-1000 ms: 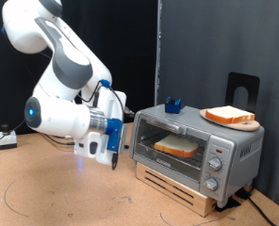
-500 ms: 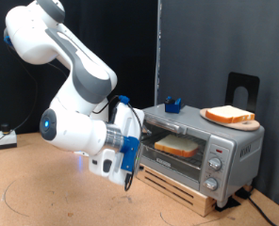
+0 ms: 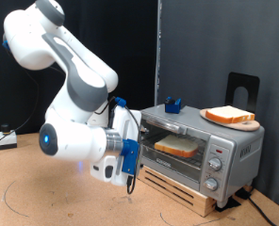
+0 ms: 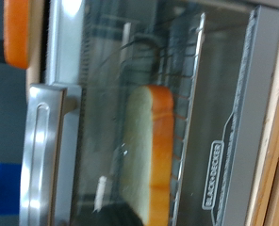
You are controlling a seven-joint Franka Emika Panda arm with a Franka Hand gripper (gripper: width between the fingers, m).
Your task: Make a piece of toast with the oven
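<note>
The silver-grey oven [image 3: 232,147] stands on the table at the exterior view's right, its glass door shut. One slice of toast [image 3: 177,145] lies on the rack inside, seen through the glass. A second, alike slice [image 3: 229,116] lies on a wooden plate [image 3: 250,125] on top of the oven. My gripper [image 3: 130,177] hangs by the door's lower corner on the exterior view's left, close to the oven front. The wrist view shows the door handle [image 4: 41,151] and the slice inside [image 4: 151,160] behind glass; my fingers do not show clearly there.
A small blue object [image 3: 172,104] sits on the oven's top, and a black stand [image 3: 241,89] rises behind the plate. Two knobs [image 3: 215,166] line the oven's right side. The oven rests on a wooden base [image 3: 182,188]. Cables lie on the table at the exterior view's left.
My arm has swung towards the exterior view's right and lowered, bringing the gripper from well short of the oven up close to its door. Both slices and the door have not moved.
</note>
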